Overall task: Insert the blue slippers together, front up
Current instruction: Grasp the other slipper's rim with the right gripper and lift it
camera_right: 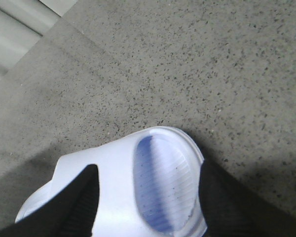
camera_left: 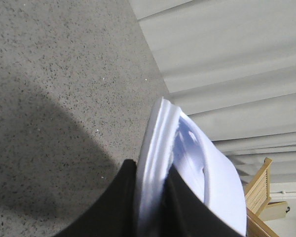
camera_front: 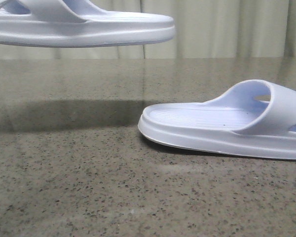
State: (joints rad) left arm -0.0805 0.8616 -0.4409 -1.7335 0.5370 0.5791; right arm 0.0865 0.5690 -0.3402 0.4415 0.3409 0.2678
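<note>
Two pale blue-white slippers show. One slipper (camera_front: 89, 24) hangs in the air at the top left of the front view, sole down and level. My left gripper (camera_left: 152, 167) is shut on the thick sole edge of that slipper (camera_left: 217, 182), its black fingers (camera_left: 113, 207) pressed on both faces. The other slipper (camera_front: 212, 123) rests on the table at the right, strap toward the right edge. My right gripper (camera_right: 148, 168) straddles this slipper (camera_right: 118, 168), one finger (camera_right: 79, 197) against the strap side, the other against the sole rim. Neither gripper shows in the front view.
The speckled grey stone table (camera_front: 89, 197) spreads across the front. The lifted slipper casts a dark shadow (camera_front: 64, 116) on it at the left. A pale curtain (camera_front: 212, 29) hangs behind. A wooden frame (camera_left: 259, 190) stands beyond the table's far side.
</note>
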